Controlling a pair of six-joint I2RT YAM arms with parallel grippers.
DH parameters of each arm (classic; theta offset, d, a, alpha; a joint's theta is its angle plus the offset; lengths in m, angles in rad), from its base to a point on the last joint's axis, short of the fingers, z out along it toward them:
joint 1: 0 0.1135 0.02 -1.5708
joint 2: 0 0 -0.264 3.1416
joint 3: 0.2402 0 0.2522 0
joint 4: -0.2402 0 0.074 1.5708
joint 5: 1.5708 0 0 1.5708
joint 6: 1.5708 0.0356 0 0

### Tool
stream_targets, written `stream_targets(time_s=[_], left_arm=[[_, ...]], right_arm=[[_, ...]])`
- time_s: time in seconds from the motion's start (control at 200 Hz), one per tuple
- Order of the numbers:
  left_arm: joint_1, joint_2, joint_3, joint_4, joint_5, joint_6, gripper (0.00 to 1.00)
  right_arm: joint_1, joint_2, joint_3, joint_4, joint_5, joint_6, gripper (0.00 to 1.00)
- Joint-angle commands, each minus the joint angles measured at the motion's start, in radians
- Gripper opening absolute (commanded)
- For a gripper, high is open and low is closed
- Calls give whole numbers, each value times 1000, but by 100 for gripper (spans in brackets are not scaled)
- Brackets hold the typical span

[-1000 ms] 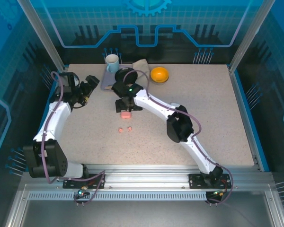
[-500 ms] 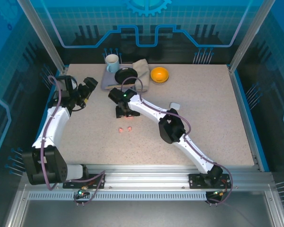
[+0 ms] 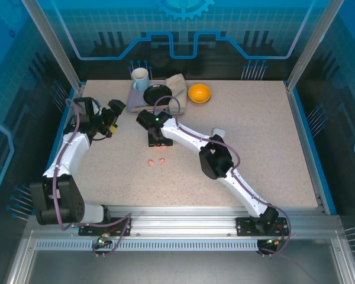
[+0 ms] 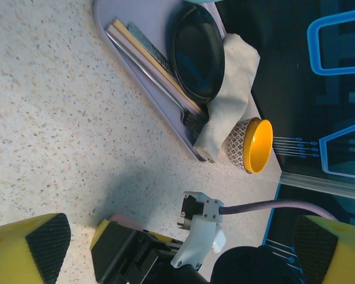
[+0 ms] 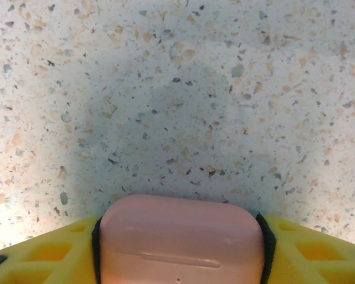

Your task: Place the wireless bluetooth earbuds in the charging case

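Pinching pink charging case, right gripper, plain at its wrist, arm-covered overhead; left gripper wide open.

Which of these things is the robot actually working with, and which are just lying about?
For the job: pink charging case, pink earbuds.
Lying about: tray, black plate, cloth, orange bowl, cup.

2 salmon-pink earbuds lie loose near the closed pink charging case.
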Motion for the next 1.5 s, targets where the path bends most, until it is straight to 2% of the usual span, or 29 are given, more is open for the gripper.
stream_targets(time_s=[0.0,0.2,0.37,0.5,0.68,1.095,1.301,1.496], left_arm=[[4,9,-14,62,85,-52,99],[-42,-5,24,32,57,-1,99],[-178,16,101,-43,-19,90,99],[-295,26,70,30,-71,95,99],[-434,41,-54,208,-142,72,99],[-677,34,-312,530,-373,25,98],[-735,55,-394,646,-458,-59,94],[-770,105,-415,712,-490,-129,84]], right_arm=[[-9,-44,-104,-4,-25,29,54],[-40,-194,-331,91,-14,44,52],[-78,-359,-564,185,-17,56,51],[-111,-464,-715,255,-51,68,51],[-145,-565,-853,330,-108,82,51],[-218,-587,-938,431,-261,176,51],[-252,-601,-976,432,-253,274,51],[-269,-648,-1048,486,-259,423,51]])
